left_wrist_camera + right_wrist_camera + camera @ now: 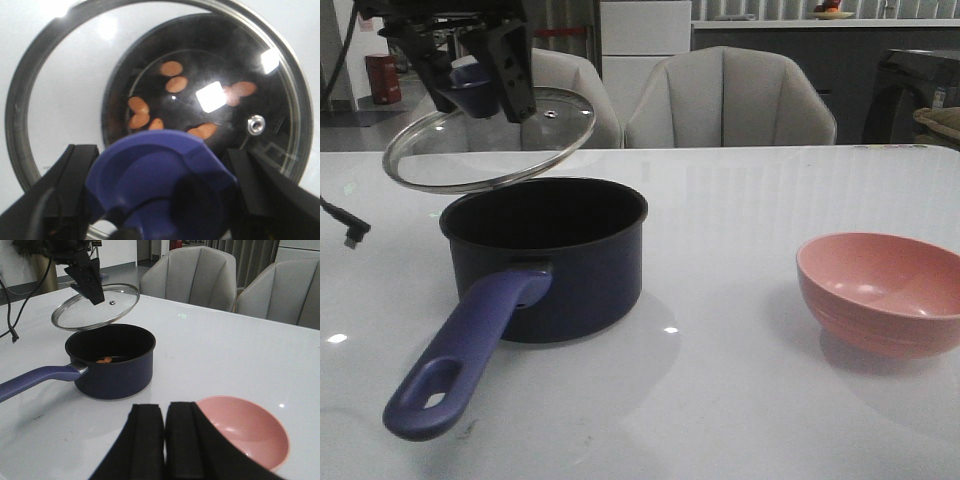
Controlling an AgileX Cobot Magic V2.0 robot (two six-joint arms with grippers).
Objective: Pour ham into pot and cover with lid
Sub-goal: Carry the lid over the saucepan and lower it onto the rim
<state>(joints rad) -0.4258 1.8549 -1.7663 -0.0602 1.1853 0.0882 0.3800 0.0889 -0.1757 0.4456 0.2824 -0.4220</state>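
The dark navy pot [550, 262] stands left of centre on the white table, its blue-purple handle [460, 360] pointing toward me. Several orange-pink ham slices [176, 84] lie on its black bottom, seen through the glass; a few ham slices [105, 360] show over the rim. My left gripper [480, 75] is shut on the blue-purple knob [160, 187] of the clear lid [490, 140], which hangs tilted above the pot's far left rim. My right gripper [165, 412] is shut and empty, hovering near the pink bowl [245, 432].
The empty pink bowl [882, 292] sits at the right of the table. A black cable end [352, 235] lies at the left edge. Two grey chairs [730, 100] stand behind the far edge.
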